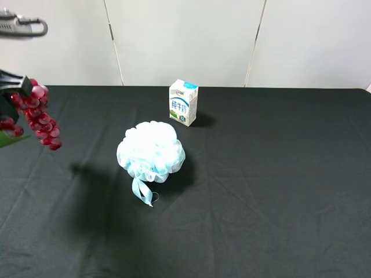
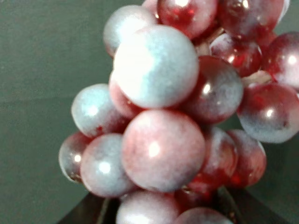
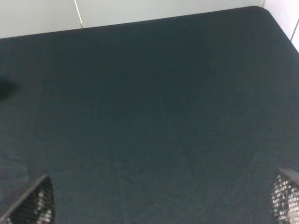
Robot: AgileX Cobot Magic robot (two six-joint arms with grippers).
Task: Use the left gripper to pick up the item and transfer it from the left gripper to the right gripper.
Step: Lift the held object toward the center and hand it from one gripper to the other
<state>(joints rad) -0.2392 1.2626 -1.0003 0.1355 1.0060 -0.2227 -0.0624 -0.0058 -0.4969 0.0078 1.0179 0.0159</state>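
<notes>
The pick-up looks done, since the left gripper [image 1: 13,87] pinches the grapes [image 1: 40,119] aloft above the table [image 1: 278,202] at nine o'clock of the pouf [image 1: 151,152], while the right gripper [image 3: 159,200], jaws spread and empty, leaves the handover undone.

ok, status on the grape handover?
Left gripper shut on grapes, held above the table, left side. Right gripper open, empty. Pouf and milk carton mid-table, possibly under the transfer path.
</notes>
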